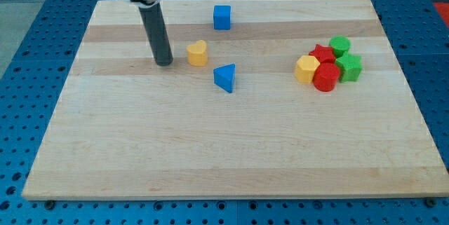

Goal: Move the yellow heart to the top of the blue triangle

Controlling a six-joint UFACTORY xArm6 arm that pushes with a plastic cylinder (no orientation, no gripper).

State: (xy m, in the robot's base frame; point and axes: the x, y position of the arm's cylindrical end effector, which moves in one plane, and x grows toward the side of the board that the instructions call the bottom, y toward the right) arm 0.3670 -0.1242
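Yellow heart point(198, 53): upper middle of the counter point(210, 155), just to the view's right of my tip point(164, 63), a narrow gap between them.
Blue triangle point(225, 78): near the heart, below it and to the view's right, not touching.
Claw: none on this arm — only the dark rod, so nothing is grasped.
Blue cube point(222, 17): above the heart, close to the counter's top edge.
Cluster at the view's right: yellow block point(306, 69), red star point(323, 54), red cylinder point(326, 78), green cylinder point(339, 45), green star point(349, 66), packed together, well apart from the heart.
Open room: bare wood across the whole lower half and the view's left.
Cut off: the arm above the rod leaves the view's top — the yellow block's exact shape is hard to make out.
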